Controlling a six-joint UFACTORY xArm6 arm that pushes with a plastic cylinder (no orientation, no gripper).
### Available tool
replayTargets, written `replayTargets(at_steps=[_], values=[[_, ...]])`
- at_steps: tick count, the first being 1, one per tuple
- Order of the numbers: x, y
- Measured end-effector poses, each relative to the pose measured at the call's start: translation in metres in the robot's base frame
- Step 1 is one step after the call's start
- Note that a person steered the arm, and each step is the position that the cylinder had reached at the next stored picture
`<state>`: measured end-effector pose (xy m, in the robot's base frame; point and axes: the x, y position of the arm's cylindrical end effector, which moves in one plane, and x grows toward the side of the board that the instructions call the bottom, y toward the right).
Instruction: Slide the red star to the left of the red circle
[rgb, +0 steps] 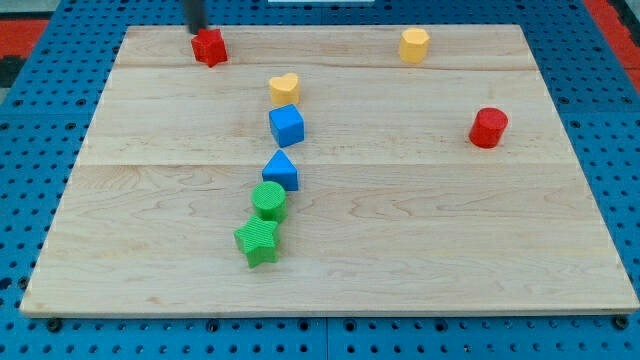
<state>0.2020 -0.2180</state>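
Note:
The red star (209, 47) lies near the top left corner of the wooden board (450, 230). The red circle (489, 128) stands far away at the view's right, about a third of the way down the board. My tip (197, 28) is at the view's top, just above and a little left of the red star, touching or nearly touching its upper left edge. The rod runs out of the top of the view.
A yellow hexagon (414, 44) sits at the top right. Down the middle run a yellow heart (284, 88), a blue cube (286, 125), a blue triangle (282, 171), a green circle (269, 200) and a green star (259, 241).

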Motion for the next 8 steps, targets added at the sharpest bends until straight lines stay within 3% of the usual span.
replayTargets(at_steps=[1, 2, 5, 6, 7, 8], values=[[0.036, 0.024], [0.037, 0.162], [-0.008, 0.218], [0.033, 0.252], [0.078, 0.244], [0.064, 0.231]])
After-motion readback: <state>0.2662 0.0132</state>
